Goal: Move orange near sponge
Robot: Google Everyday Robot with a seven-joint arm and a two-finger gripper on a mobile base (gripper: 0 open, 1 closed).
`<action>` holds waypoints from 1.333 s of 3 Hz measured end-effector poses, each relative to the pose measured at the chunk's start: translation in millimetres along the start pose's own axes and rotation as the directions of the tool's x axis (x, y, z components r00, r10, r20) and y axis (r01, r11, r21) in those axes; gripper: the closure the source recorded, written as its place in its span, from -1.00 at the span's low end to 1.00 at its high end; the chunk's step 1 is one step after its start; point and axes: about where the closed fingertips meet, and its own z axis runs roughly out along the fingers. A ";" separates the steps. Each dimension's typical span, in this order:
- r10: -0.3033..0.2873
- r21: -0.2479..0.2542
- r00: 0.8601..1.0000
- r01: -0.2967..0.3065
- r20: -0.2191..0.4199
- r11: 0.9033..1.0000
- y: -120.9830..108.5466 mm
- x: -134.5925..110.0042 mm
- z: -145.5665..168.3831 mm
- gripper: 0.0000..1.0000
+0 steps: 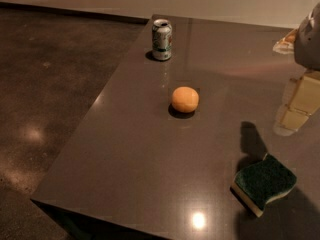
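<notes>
The orange is a small round fruit sitting near the middle of the dark tabletop. The sponge has a dark green top over pale yellow foam and lies near the table's front right corner, well apart from the orange. My gripper shows as pale blocks under a grey arm part at the right edge. It hovers above the table, to the right of the orange and behind the sponge. It holds nothing that I can see.
A green and white soda can stands upright near the table's far left edge. The table's left edge drops to a dark speckled floor. A pale part of my gripper shows at the far right.
</notes>
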 end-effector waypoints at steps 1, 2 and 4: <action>0.004 -0.002 1.000 -0.004 -0.003 1.000 -1.7 -2.0 1.6 -1.00; 0.020 -0.019 1.000 -0.020 -0.014 1.000 -7.5 -8.4 10.6 -1.00; 0.068 -0.054 0.995 -0.064 0.076 0.996 -28.0 -65.6 62.7 -1.00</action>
